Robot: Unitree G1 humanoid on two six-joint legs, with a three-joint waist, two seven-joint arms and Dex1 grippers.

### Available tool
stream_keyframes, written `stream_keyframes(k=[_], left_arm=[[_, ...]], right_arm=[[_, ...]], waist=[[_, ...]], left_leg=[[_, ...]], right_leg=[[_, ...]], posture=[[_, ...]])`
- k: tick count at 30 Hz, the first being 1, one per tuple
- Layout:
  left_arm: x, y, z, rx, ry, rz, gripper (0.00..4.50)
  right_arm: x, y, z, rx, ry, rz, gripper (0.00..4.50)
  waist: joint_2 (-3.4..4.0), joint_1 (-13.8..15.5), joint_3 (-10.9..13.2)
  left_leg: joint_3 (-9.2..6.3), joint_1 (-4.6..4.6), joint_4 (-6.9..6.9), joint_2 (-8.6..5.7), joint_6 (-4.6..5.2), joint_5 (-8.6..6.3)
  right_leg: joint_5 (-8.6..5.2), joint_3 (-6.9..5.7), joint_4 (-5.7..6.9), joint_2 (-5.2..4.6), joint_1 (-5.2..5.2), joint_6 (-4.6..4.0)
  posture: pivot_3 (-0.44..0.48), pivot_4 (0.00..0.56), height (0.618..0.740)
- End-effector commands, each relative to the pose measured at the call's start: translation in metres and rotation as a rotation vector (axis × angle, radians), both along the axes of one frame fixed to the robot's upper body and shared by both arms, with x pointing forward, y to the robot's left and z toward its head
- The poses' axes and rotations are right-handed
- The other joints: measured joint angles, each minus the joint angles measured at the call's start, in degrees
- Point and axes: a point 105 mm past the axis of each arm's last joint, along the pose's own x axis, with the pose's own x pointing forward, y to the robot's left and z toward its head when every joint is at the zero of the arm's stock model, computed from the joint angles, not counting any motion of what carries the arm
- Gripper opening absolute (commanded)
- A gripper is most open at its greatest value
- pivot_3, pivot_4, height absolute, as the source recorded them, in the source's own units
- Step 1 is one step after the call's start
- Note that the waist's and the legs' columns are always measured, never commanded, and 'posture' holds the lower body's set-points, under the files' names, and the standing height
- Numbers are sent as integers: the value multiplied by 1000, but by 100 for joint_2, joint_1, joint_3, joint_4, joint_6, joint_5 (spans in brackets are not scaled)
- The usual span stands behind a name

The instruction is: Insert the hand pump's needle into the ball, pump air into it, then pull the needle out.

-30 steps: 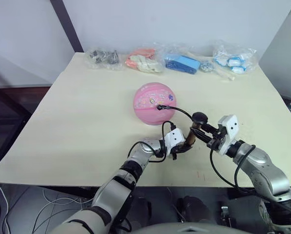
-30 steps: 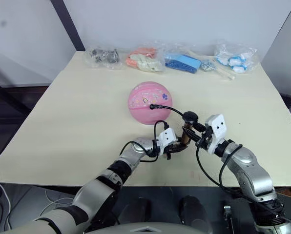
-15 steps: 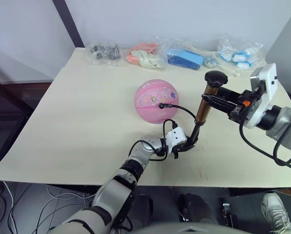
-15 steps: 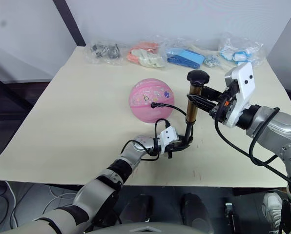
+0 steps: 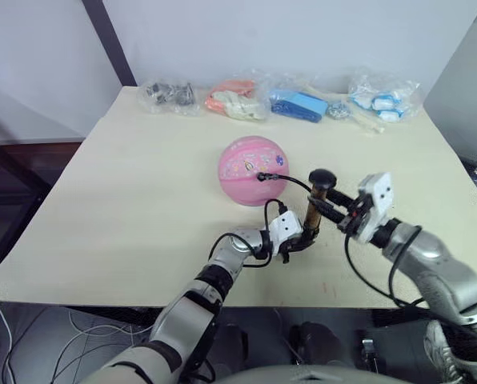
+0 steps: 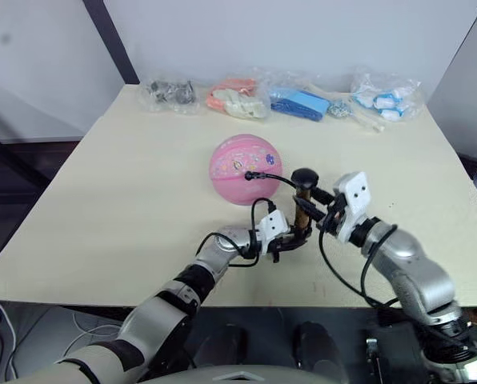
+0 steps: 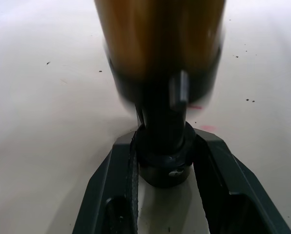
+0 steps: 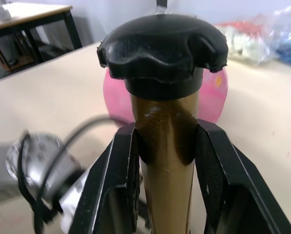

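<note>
We see one pink ball (image 5: 252, 170) resting mid-desk (image 5: 118, 200), the needle (image 5: 261, 176) on its black fitting seated at the ball's near side, with one thin black hose (image 5: 293, 182) arcing from it toward the pump. One hand pump (image 5: 312, 214) stands nearly upright just in front of the ball. Our left hand (image 5: 296, 240) is clamped on the pump's black base cap, low at the desk surface. Our right hand (image 8: 166, 146) grips the brass tube just under the black knob handle (image 8: 162, 46), its two fingers (image 8: 117, 175) pressed on either side. Four clear bags (image 5: 236, 98) line the desk's far edge.
</note>
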Motion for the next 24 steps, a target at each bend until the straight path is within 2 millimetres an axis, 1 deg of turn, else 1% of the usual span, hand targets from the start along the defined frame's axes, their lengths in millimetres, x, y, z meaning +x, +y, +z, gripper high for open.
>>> stream_keyframes(k=[1,2,5,6,8,11,13,17,21,22,24], left_arm=[[-17,29,-44,141,146,37,1116],[-17,30,-44,142,146,38,1116],[-16,31,-44,144,145,44,1116],[-16,31,-44,144,145,45,1116],[-16,31,-44,143,145,45,1116],[-16,30,-44,142,144,45,1116],[-15,30,-44,142,143,46,1116],[-15,31,-43,143,140,47,1116],[-14,34,-44,145,138,49,1116],[-15,34,-44,145,138,48,1116],[-15,35,-44,146,137,48,1116]], right_arm=[[-25,-3,-75,-103,274,40,1058],[-23,-4,-65,-95,244,44,1058],[-13,-8,-21,-54,127,41,1058],[-9,-9,0,-28,79,35,1058],[-7,-11,28,5,21,28,1058],[-11,-14,80,24,-77,55,1058],[-15,-16,105,35,-118,67,1058],[-19,-20,144,49,-184,70,1058],[-20,-19,173,82,-237,64,1058],[-21,-17,181,92,-253,67,1058],[-22,-15,185,98,-257,68,1058]], waist=[[0,-10,-4],[3,-22,-9],[28,-16,5],[33,-14,10],[50,3,36],[69,45,98],[83,51,124],[63,62,141],[67,56,154],[68,55,162],[73,59,164]], left_leg=[[-4,1,0,7,0,0],[-6,1,0,10,0,0],[-9,-7,0,10,-1,0],[-8,-12,0,7,-1,1],[-8,-16,0,-3,-1,1],[-6,-33,1,-17,-1,1],[-4,-54,6,-20,-1,2],[-10,-69,7,-28,0,2],[-6,-73,11,-23,0,2],[-7,-75,12,-23,1,2],[-8,-118,26,-23,2,4]], right_leg=[[0,-4,0,0,0,-1],[0,-6,0,0,0,-1],[0,-12,0,4,-2,-1],[0,-11,0,3,-7,0],[1,-12,0,0,-9,0],[2,-9,0,-6,-21,3],[18,-5,0,-13,-39,30],[19,-10,-1,-12,-49,31],[20,-8,-1,-15,-51,31],[21,-9,-1,-16,-53,33],[27,-7,4,-13,-93,37]], posture=[[0,150,740],[0,150,740],[0,150,740],[0,150,740],[0,150,740],[0,150,740],[0,150,740],[0,150,740],[0,150,740],[0,150,740],[0,150,740]])
